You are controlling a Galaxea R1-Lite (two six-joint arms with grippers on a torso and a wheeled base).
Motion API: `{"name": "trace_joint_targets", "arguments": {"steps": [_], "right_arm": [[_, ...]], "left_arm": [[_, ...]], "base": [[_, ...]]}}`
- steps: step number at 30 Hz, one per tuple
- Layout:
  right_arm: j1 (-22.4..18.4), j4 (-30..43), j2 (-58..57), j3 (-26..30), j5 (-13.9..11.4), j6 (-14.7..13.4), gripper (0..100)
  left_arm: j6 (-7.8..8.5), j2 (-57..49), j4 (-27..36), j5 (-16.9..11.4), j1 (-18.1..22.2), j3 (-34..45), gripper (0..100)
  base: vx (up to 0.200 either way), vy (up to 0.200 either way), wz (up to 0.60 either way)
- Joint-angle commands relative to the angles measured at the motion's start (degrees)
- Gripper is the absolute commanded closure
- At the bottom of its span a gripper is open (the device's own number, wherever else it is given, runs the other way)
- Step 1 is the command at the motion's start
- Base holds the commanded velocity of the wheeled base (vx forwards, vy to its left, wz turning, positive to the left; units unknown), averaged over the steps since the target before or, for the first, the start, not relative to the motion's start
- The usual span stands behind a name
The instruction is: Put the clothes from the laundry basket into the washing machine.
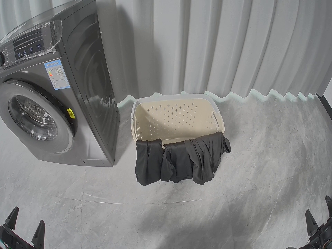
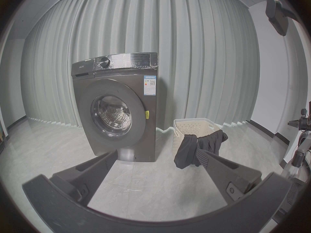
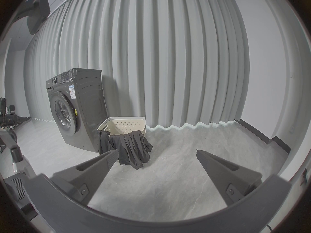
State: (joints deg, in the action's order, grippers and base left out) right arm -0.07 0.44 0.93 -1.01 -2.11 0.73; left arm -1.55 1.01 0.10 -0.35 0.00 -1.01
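Dark grey clothes (image 1: 180,159) hang over the near rim of a cream basket (image 1: 176,99) on the pale stone floor (image 1: 242,191). The fabric spills down the outside wall that faces us, and most of it is outside the basket. The draped bundle runs left to right along that rim, so its long axis lies across our line of approach.

A grey washing machine (image 1: 52,87) stands just beside the basket, on its left. Its round door (image 1: 34,118) faces us and is closed.

Our left gripper (image 1: 27,218) and right gripper (image 1: 318,208) sit low at the near corners of the head view, well apart from the basket. Both have their fingers spread wide with nothing between them.

The clothes lie ahead of us and between the two arms, a little right of centre. We judge the right arm slightly nearer to the bundle's right end, though the difference is small. The left arm is on the machine's side. Whichever arm goes must travel forward and inward to reach the hanging cloth. The door will also need opening before anything goes in.
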Motion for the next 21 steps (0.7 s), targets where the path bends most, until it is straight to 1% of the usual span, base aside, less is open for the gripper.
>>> {"name": "trace_joint_targets", "arguments": {"steps": [1,5,20,21], "right_arm": [[-0.01,0.0,-0.93,0.92,-0.09,-0.03,0],[-0.01,0.0,-0.93,0.92,0.0,0.06,0],[-0.01,0.0,-0.93,0.92,-0.09,0.06,0],[-0.01,0.0,-0.93,0.92,0.0,-0.03,0]], "left_arm": [[-0.03,-1.01,-0.01,0.0,-0.09,0.92,0],[-0.03,-1.01,-0.01,0.0,0.0,0.92,0],[0.05,-1.01,-0.01,-0.09,0.0,0.92,0],[-0.03,-1.01,-0.01,-0.09,0.0,0.92,0]], "base": [[0.0,-0.2,0.0],[0.0,-0.2,0.0],[0.0,0.0,0.0],[0.2,0.0,0.0]]}}
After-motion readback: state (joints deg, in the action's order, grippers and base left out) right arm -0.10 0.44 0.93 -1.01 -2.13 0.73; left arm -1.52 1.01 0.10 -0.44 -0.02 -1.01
